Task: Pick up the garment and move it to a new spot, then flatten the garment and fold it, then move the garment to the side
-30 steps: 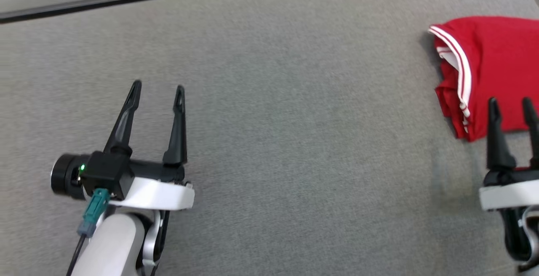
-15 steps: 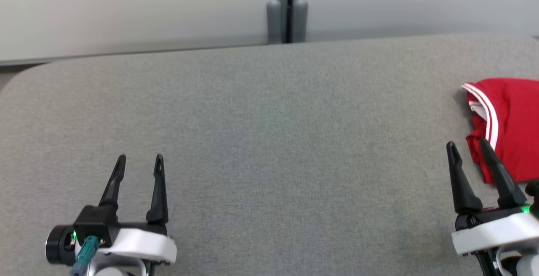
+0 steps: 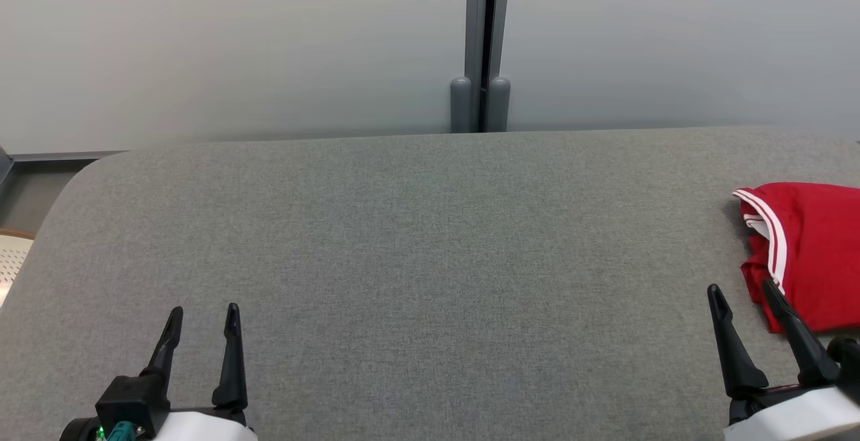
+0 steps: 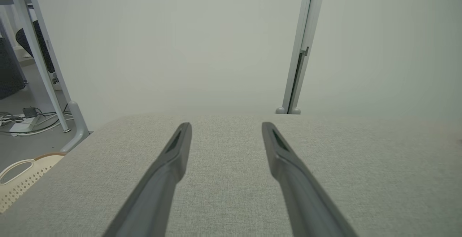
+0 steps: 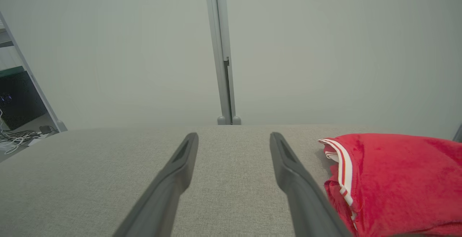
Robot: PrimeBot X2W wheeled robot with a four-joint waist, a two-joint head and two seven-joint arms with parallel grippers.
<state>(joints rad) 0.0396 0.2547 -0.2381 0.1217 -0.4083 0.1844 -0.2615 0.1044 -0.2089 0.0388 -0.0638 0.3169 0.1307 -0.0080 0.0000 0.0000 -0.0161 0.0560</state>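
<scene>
The garment is red with white stripes along an edge and lies folded at the right edge of the grey padded table. In the right wrist view the garment sits just right of my fingers. My right gripper stands open at the lower right, its tips just left of the garment's near corner, holding nothing. My left gripper is open and empty at the lower left, far from the garment. Both wrist views show the left gripper and the right gripper with fingers spread over bare fabric.
A pale partition wall with a grey post stands behind the table. A cream perforated basket lies below the table's left corner, with a metal frame leg and cables on the floor beyond it.
The head camera has tilted up, so the wall and the table's far edge now show and everything sits lower in view. Both grippers stay open; the garment lies where it was.
</scene>
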